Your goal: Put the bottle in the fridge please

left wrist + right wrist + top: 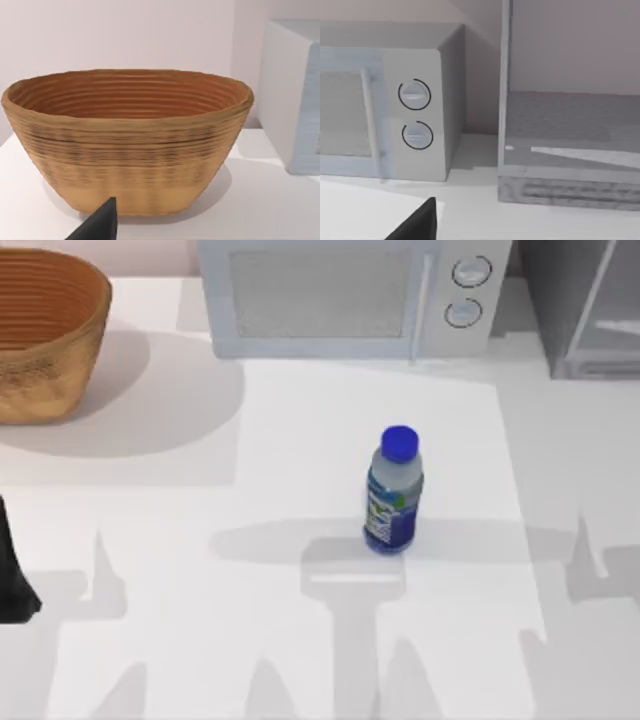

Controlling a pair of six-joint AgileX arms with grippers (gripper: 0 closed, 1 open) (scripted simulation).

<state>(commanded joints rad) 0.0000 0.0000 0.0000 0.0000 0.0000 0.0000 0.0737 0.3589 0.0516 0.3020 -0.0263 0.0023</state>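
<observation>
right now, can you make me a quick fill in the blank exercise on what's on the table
1. The bottle stands upright and has a ____ cap.
2. The woven basket sits at the table's far ____ corner in the top view.
3. The white microwave has ____ round knobs.
4. The fridge stands directly to the ____ of the microwave in the top view.

Missing words: blue; left; two; right
</observation>
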